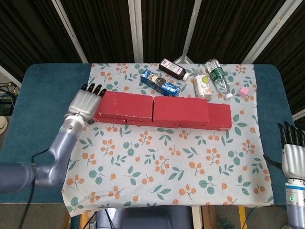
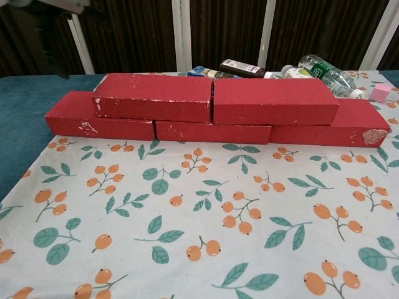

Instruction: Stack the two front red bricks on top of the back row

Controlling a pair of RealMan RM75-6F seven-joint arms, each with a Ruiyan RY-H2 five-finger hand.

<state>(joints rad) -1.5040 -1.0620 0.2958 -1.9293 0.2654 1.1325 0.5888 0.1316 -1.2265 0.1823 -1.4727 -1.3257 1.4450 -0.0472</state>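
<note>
Two red bricks lie end to end on top of a lower row of red bricks. The upper left brick (image 1: 126, 105) (image 2: 156, 96) and the upper right brick (image 1: 181, 110) (image 2: 274, 99) meet near the middle. Below them, the chest view shows the lower left brick (image 2: 96, 116), lower middle brick (image 2: 212, 132) and lower right brick (image 2: 336, 129). My left hand (image 1: 86, 101) hovers at the row's left end, fingers spread, holding nothing, and hides the lower left brick in the head view. My right hand (image 1: 291, 148) stays at the table's right front edge, fingers straight and apart, empty.
Behind the bricks lie a blue box (image 1: 159, 83), a dark bottle (image 1: 173, 68) (image 2: 244, 67), a white bottle (image 1: 202, 85), a clear bottle (image 1: 219, 78) (image 2: 327, 75) and a small pink cube (image 1: 244, 90) (image 2: 380, 92). A floral cloth (image 1: 167, 162) covers the table in front.
</note>
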